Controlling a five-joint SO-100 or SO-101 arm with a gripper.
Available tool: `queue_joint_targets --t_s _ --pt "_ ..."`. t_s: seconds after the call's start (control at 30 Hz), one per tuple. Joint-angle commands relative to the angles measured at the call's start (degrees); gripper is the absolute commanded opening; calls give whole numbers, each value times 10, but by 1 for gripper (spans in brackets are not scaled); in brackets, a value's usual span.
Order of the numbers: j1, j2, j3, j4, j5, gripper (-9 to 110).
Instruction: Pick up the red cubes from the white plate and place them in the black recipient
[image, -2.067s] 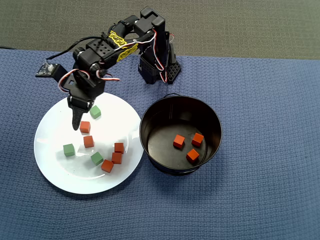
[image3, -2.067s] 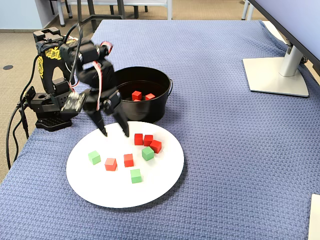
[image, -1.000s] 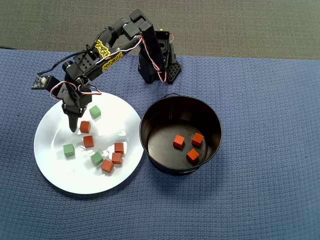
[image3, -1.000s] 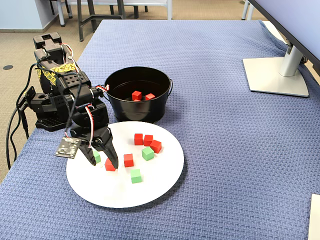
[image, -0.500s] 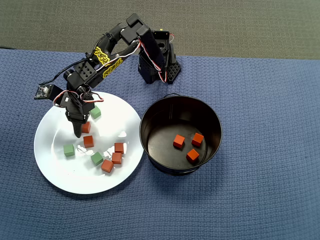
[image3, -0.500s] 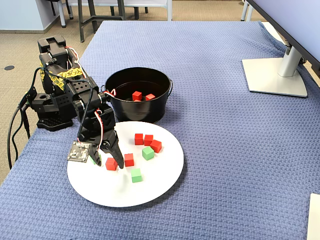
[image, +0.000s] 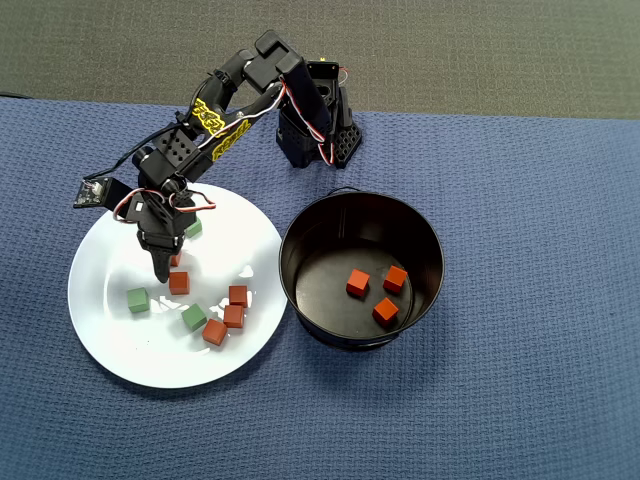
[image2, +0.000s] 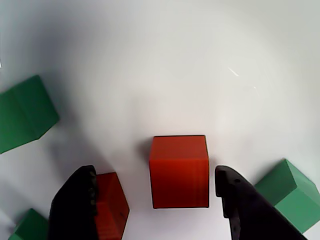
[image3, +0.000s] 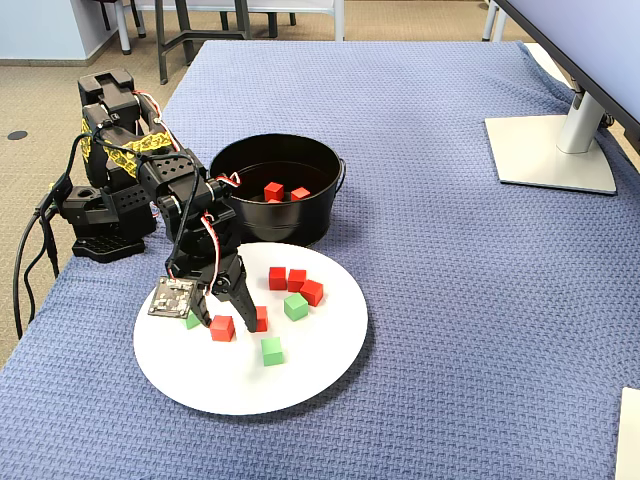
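Small matte orange-red cube (image2: 179, 171) lying flat on the large round white plate (image: 110, 345), toward the plate's edge nearest the arm's base in the overhead view, square between the two black fingers of the gripper (image2: 155, 200) seen from the wrist. Likely light, rigid and slightly grippy from the matte finish; no sign of fragility, so a modest squeeze should do. Best taken on the two opposite upright faces, low and centred, to keep it from pivoting out. Jaws released, spread a little wider than the cube, a thin strip of bare plate showing on either side, neither finger touching it as far as can be told. Worth noting a second orange-red cube (image2: 111, 205) pressed close to the inner side of the left-hand finger in the wrist view, liable to be nudged on closing. Green cubes (image2: 25, 112) lying near on both sides, clear of the fingers. Three more orange-red cubes (image: 236, 296) grouped toward the plate's edge next to the round black metal pot (image: 300, 235), with three already resting on its glossy floor (image: 375, 310). Plate and pot side by side on the blue woven worktop cloth (image: 530, 200), nearly touching.
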Motion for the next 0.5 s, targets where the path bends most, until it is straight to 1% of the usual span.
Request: queue_joint_targets --t_s 0.0,0.07,0.13,0.33,0.47 --pt "-14 7 -25 -4 10 20" --pt "-14 6 -25 -5 11 13" --pt "-12 6 -26 -11 19 1" --pt "-9 11 -28 -12 25 0" --pt "8 59 -27 -12 50 0"
